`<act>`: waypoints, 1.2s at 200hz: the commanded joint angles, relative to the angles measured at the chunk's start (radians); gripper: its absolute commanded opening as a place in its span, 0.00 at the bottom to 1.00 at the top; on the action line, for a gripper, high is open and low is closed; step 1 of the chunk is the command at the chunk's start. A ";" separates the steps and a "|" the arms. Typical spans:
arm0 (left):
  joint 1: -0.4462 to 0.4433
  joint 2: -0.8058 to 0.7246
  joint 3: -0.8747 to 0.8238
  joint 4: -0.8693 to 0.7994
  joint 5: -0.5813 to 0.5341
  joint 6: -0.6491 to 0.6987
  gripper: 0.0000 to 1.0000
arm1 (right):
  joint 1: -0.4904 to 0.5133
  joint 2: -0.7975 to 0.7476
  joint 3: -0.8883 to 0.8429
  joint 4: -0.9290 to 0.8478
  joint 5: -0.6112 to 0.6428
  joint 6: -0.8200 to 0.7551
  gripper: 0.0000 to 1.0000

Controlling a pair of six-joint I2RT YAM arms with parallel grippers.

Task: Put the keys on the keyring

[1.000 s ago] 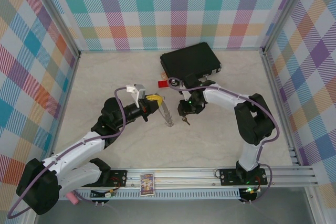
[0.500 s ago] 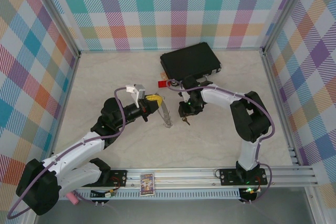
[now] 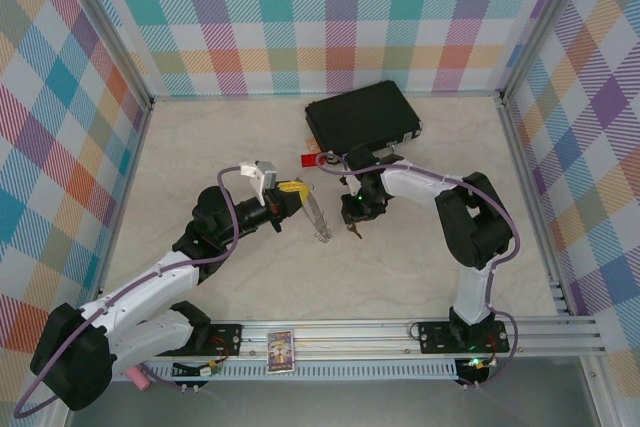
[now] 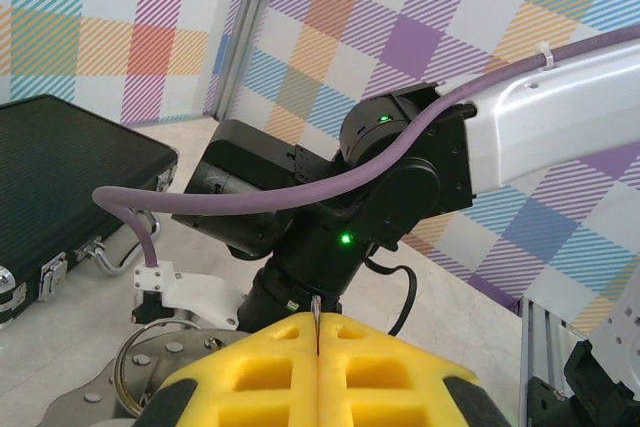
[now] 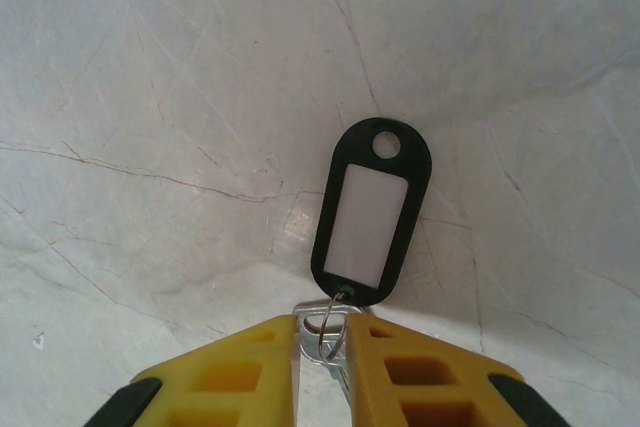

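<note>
The table (image 3: 420,277) carries the black case (image 3: 362,117) at its far edge, right of the middle and well clear of the work. Near the table's middle, the left gripper (image 4: 318,352) has its yellow pads pressed flat together on the keyring (image 3: 318,215), which stands on edge and reads as a thin grey strip from above. Just to the right of it, the right gripper (image 5: 321,345) is down at the tabletop. Its pads are drawn in to a narrow slot around the small split ring (image 5: 325,332) that joins the key (image 3: 352,232) to its black oval tag (image 5: 367,212). Whether they already pinch the metal or only flank it cannot be told from the wrist view.

The step in hand looks like picking up this key. It should go best if the pads settle on the key's flat metal and not on the loose split ring alone, so the key cannot swivel. The lift should be straight, with the tag hanging free on the side away from the keyring. The left arm need only hold the keyring steady and upright while the key is brought in along its plane.

As for writing, the case shows no legible brand. The card (image 3: 281,351) on the rail at the near edge has a printed face too small to read. The tag's white window is blank, and the red tag (image 3: 310,159) by the case's near-left corner shows nothing readable.
</note>
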 commanded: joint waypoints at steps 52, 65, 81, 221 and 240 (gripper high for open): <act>0.004 -0.019 -0.001 0.048 0.014 0.015 0.00 | 0.006 -0.028 -0.006 0.003 0.021 0.002 0.03; 0.004 -0.019 -0.001 0.049 0.015 0.013 0.00 | 0.004 -0.051 -0.019 0.012 0.033 0.005 0.02; 0.004 -0.021 -0.001 0.049 0.016 0.011 0.00 | 0.004 -0.077 -0.029 0.014 0.048 0.007 0.01; -0.047 0.157 -0.018 0.240 0.000 -0.096 0.00 | -0.056 -0.350 -0.391 0.160 0.123 0.160 0.01; -0.052 0.169 -0.027 0.270 -0.005 -0.093 0.00 | -0.056 -0.363 -0.419 0.170 0.110 0.159 0.04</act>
